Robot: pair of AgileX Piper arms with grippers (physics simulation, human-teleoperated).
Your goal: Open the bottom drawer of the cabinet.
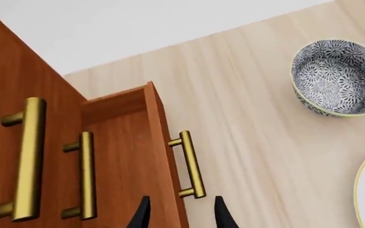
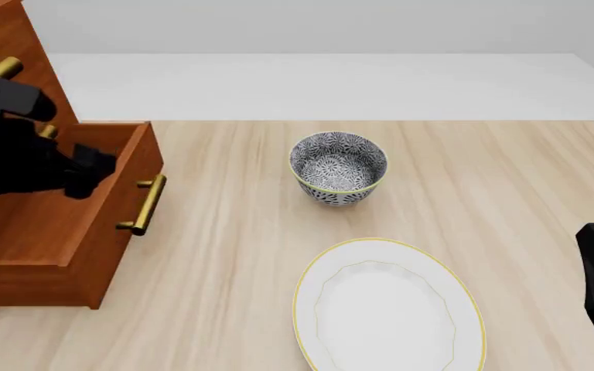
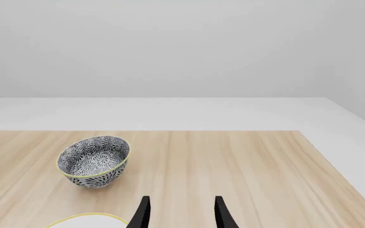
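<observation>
Bottom drawer [image 2: 65, 232] sits at the left edge of the front view, pulled well out of the cabinet [image 2: 13, 54]; its brass handle [image 2: 148, 205] faces the middle of the frame. I judge the opening largely done.

Left gripper [image 1: 181, 214]: in the left wrist view its two dark fingertips show at the bottom centre, parted, nothing between them, with the drawer's handle just above them and clear of both tips. In the front view the left arm is a dark mass over the drawer, so the jaws are hidden there.

Right gripper [image 3: 181, 211]: fingertips parted and empty, low centre of the right wrist view, well apart from the cabinet.

Risks, as I judge them:
- Arm hangs right over the open drawer; a careless retreat could knock its front and push it partly back in.
- Further pulling could run the drawer off its slides.
- A wide swing toward the middle could clip the bowl [image 2: 339, 168].

Containers:
- Drawer: interior mostly covered by the arm; visible part looks bare.
- Patterned bowl, centre of front view: empty.
- Plate [image 2: 388, 305], lower centre: nothing on it.
</observation>
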